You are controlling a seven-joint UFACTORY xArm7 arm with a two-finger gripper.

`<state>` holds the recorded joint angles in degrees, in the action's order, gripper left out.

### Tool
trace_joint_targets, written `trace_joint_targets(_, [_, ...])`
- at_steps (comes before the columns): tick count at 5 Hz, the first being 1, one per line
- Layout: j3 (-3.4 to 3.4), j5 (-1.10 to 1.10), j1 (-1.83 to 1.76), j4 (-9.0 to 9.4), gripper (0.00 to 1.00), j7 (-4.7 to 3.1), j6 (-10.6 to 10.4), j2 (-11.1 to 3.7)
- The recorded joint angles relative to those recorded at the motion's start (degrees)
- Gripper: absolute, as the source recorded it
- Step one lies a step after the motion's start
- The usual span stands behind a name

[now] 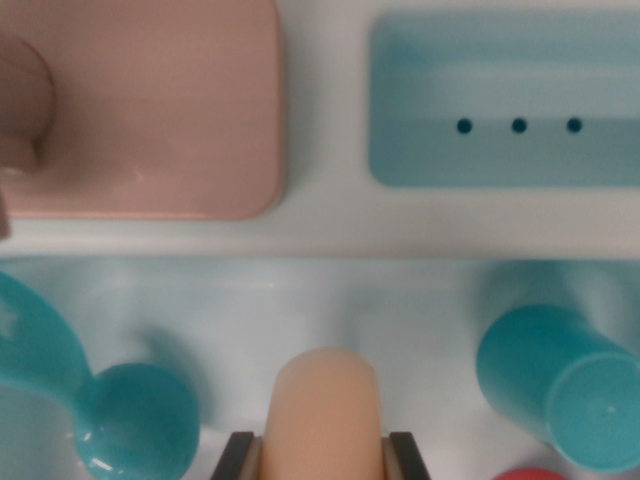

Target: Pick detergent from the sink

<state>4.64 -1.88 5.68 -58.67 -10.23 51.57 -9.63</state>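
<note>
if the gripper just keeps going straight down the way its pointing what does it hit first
Most likely the peach-coloured bottle: its rounded top sits right between the gripper fingers at the bottom edge of the wrist view. The teal cup and teal ladle-like piece lie off to either side. Depth is unclear, so contact may already exist.

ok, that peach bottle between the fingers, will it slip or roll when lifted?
Peach bottle has a smooth rounded top, so it may be slippery. The body looks cylindrical, so it would probably roll if dropped. Gripper fingers flank it on both sides; contact is unclear. Looks like rigid plastic, probably light.
</note>
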Motion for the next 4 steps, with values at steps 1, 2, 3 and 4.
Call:
trace_joint_targets(1, [0.0,0.0,0.0,0.0,1.0,0.0,0.0,0.0])
trace_joint_targets(2, [0.01,0.07,-0.01,-1.38,1.0,0.06,1.9,0.52])
trace_joint_targets(3, [0.01,0.07,-0.01,-1.38,1.0,0.06,1.9,0.52])
trace_joint_targets(4, [0.02,0.15,-0.02,-3.0,1.0,0.14,4.1,1.13])
